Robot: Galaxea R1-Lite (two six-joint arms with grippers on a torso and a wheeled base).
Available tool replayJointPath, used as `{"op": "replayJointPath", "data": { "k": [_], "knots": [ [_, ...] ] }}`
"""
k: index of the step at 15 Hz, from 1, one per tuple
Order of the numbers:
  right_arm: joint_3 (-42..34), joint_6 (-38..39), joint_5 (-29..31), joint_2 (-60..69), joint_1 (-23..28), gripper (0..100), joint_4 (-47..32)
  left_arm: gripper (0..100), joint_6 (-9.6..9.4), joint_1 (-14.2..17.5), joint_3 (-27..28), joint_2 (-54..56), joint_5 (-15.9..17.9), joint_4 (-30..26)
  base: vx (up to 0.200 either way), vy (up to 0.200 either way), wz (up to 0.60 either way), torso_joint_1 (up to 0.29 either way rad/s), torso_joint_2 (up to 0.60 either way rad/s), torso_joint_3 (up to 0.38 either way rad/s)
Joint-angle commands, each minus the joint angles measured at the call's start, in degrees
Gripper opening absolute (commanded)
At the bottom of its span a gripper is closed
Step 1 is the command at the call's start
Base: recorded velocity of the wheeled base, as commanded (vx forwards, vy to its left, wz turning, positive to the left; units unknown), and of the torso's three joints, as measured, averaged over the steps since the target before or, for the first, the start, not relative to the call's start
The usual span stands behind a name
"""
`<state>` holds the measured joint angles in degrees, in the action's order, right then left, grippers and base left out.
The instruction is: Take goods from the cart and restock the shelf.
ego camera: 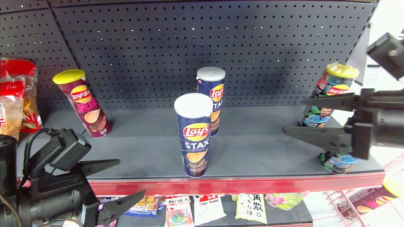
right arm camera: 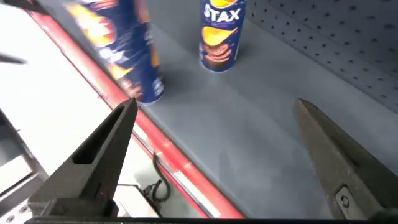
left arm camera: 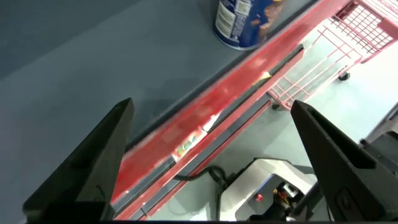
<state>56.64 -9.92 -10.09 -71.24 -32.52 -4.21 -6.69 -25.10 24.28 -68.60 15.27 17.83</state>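
On the grey shelf (ego camera: 252, 148), a blue chip can (ego camera: 194, 135) stands near the red front edge and a second blue can (ego camera: 210, 101) stands behind it. A maroon can (ego camera: 81, 104) leans at the back left. A teal can (ego camera: 328, 94) stands at the back right, and another teal can (ego camera: 337, 162) at the front right is partly hidden by my right gripper (ego camera: 293, 116). That gripper is open and empty over the shelf's right end (right arm camera: 216, 102), facing the two blue cans (right arm camera: 134, 50) (right arm camera: 221, 34). My left gripper (ego camera: 132, 176) is open and empty, at the shelf's front edge (left arm camera: 211, 118).
A pink wire cart (ego camera: 347, 201) (left arm camera: 348, 37) stands at the lower right with a dark can (ego camera: 372, 200) in it. A red snack bag (ego camera: 15, 94) sits at the far left. Snack packets (ego camera: 208, 208) lie on the shelf below. A pegboard wall (ego camera: 202, 47) backs the shelf.
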Motion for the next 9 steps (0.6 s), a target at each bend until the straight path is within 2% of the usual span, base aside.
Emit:
{"op": "replayJointPath", "data": {
  "k": [1,3,5,9],
  "knots": [
    [-6.28,0.08,0.6,13.59,1.15,100,-0.1,100,-0.6,-0.21,0.68,-7.52,0.11,3.35,0.0,0.0,0.0,0.0,0.0,0.0],
    [-8.39,0.17,2.18,20.35,5.01,100,-0.45,100,-2.54,-0.39,1.73,-12.09,0.11,4.4,0.0,0.0,0.0,0.0,0.0,0.0],
    [-9.35,2.01,2.97,23.43,8.18,100,-0.72,100,-2.8,-0.74,3.31,-14.37,0.19,4.4,0.0,0.0,0.0,0.0,0.0,0.0],
    [-10.76,6.93,2.97,27.38,19.17,100,-0.72,100,-3.15,-1.71,9.29,-23.16,0.02,7.57,0.0,0.0,0.0,0.0,0.0,0.0]
  ]
}}
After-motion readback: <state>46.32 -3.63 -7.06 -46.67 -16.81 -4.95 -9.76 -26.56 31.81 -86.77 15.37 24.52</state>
